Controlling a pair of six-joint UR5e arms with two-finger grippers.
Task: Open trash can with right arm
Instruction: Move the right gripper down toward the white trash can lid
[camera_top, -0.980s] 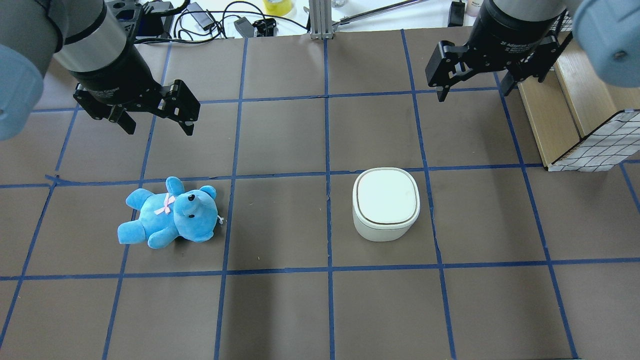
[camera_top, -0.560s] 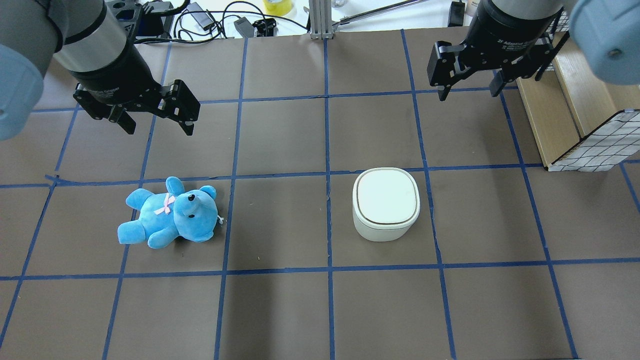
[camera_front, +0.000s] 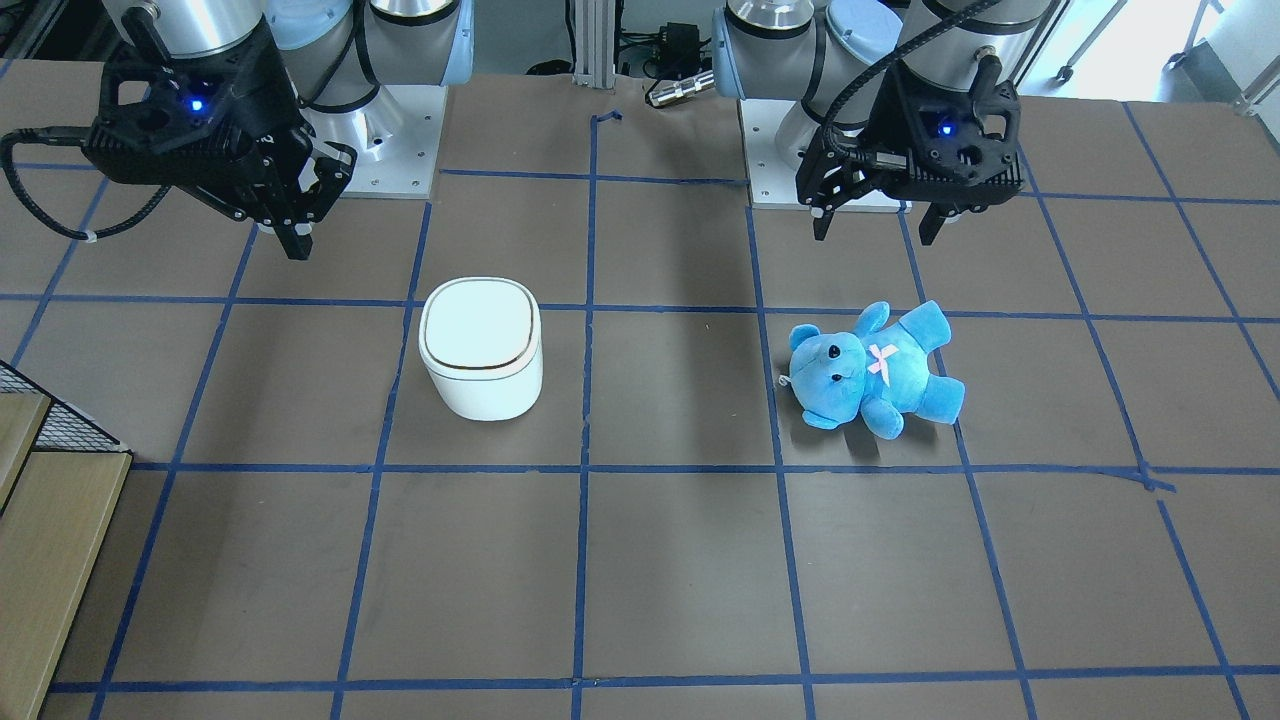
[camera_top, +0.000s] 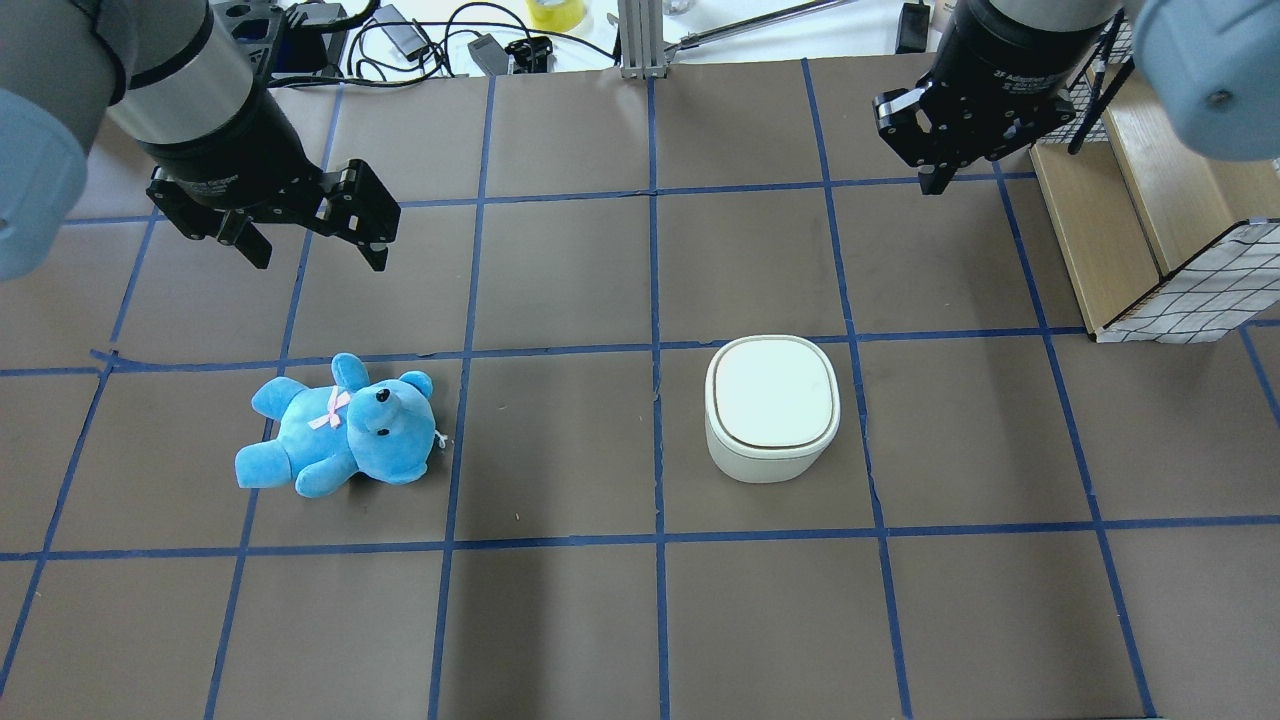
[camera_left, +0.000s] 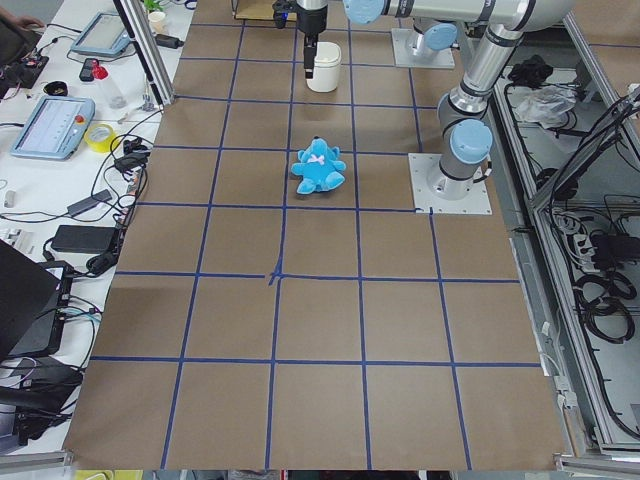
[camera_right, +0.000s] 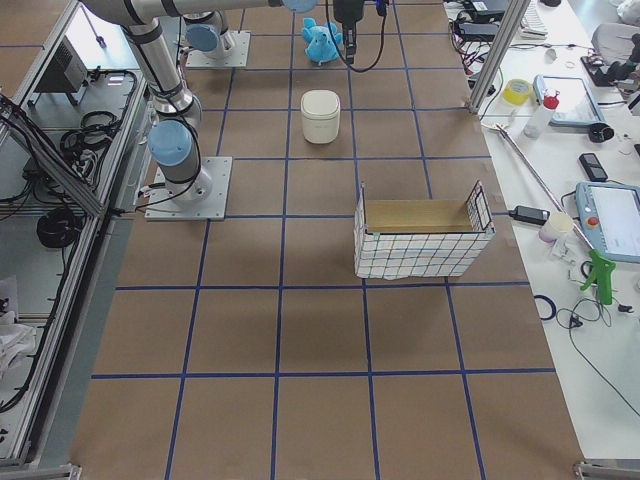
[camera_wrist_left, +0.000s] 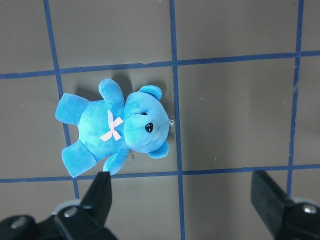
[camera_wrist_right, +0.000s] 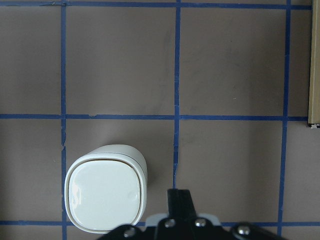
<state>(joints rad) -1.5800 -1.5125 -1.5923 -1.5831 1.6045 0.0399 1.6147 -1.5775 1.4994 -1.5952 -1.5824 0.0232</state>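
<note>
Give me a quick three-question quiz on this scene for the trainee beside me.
1. True or false: the trash can is closed.
2. Which gripper is shut? A) left B) right C) both
3. Fill in: the blue teddy bear lies nearest the ___ gripper.
Key: 1 true. 2 B, the right gripper. 3 left; the left gripper is open above the table, not touching the bear.
</note>
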